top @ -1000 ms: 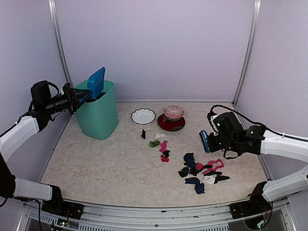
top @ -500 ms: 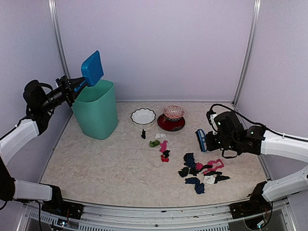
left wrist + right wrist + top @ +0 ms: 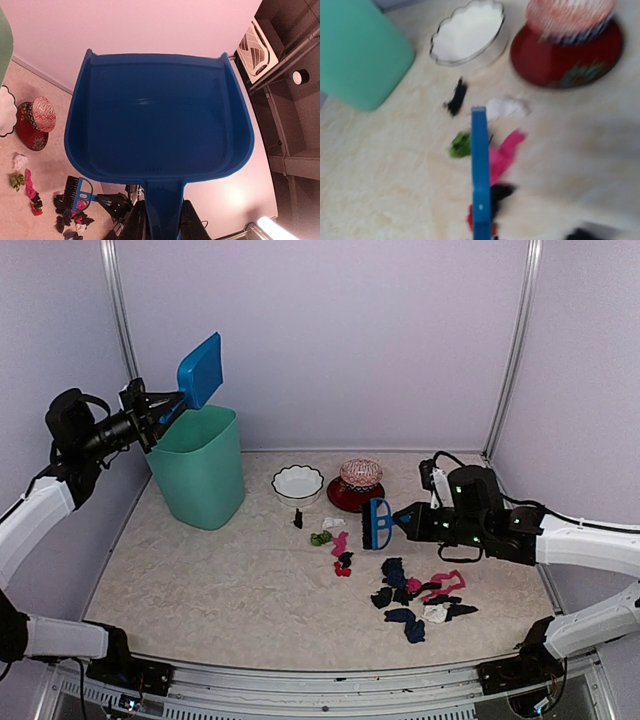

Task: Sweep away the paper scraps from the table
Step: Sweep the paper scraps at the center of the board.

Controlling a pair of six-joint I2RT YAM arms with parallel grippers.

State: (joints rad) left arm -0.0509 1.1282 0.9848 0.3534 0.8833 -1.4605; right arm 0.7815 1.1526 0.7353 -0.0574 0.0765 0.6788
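My left gripper (image 3: 160, 412) is shut on the handle of the blue dustpan (image 3: 200, 370), holding it tilted up above the bin's rim. In the left wrist view the pan (image 3: 160, 115) looks bare and takes up the middle of the frame. My right gripper (image 3: 415, 522) is shut on the blue hand brush (image 3: 377, 523), its head hovering just right of the middle paper scraps (image 3: 340, 545). A bigger pile of paper scraps (image 3: 420, 600), mostly black, lies on the table (image 3: 220, 580) under the right arm. The right wrist view, blurred, shows the brush (image 3: 480, 185) edge-on over green (image 3: 461, 145) and pink (image 3: 505, 152) scraps.
A tall teal bin (image 3: 200, 470) stands at the back left. Behind the scraps sit a white scalloped bowl (image 3: 298, 483) and a red dish (image 3: 357, 498) carrying a pink patterned bowl (image 3: 361, 473). A single black scrap (image 3: 298, 518) lies near the white bowl.
The left arm lifted the dustpan from inside the bin to above its rim. The right arm swung the brush leftward, from beside the big pile to the middle scraps.
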